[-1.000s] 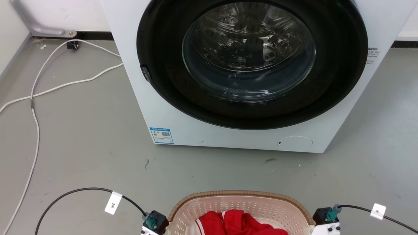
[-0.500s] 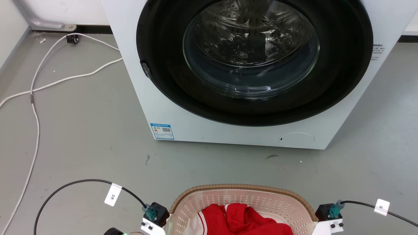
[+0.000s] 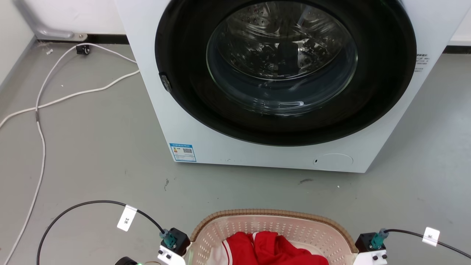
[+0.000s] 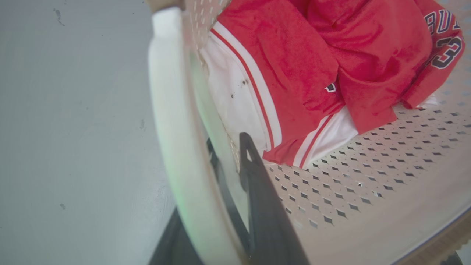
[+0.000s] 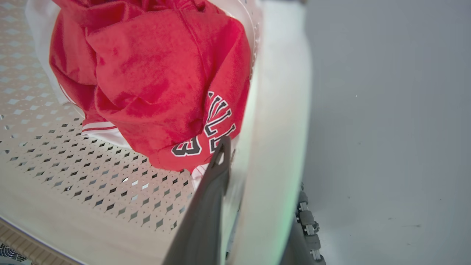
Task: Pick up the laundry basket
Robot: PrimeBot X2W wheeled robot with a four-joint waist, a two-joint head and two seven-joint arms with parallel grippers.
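The laundry basket (image 3: 272, 215), cream-pink and perforated with a brown woven rim, sits at the bottom middle of the head view with a red and white jersey (image 3: 272, 250) inside. My two wrists flank it, the left wrist (image 3: 173, 243) and the right wrist (image 3: 371, 244). In the left wrist view my left gripper (image 4: 228, 141) is shut on the white side handle (image 4: 165, 92), one finger inside the basket and one outside. My right gripper (image 5: 261, 165) is shut on the opposite handle (image 5: 283, 92) the same way. Whether the basket's underside touches the floor is hidden.
A white front-loading washing machine (image 3: 191, 121) with a round dark door (image 3: 283, 70) stands just beyond the basket. White cables (image 3: 40, 110) lie on the grey floor at the left. Black tagged cables (image 3: 92, 204) loop from both wrists.
The basket's rim and both wrists stand slightly higher against the floor marks than a second ago. The head camera dipped and came back a little.
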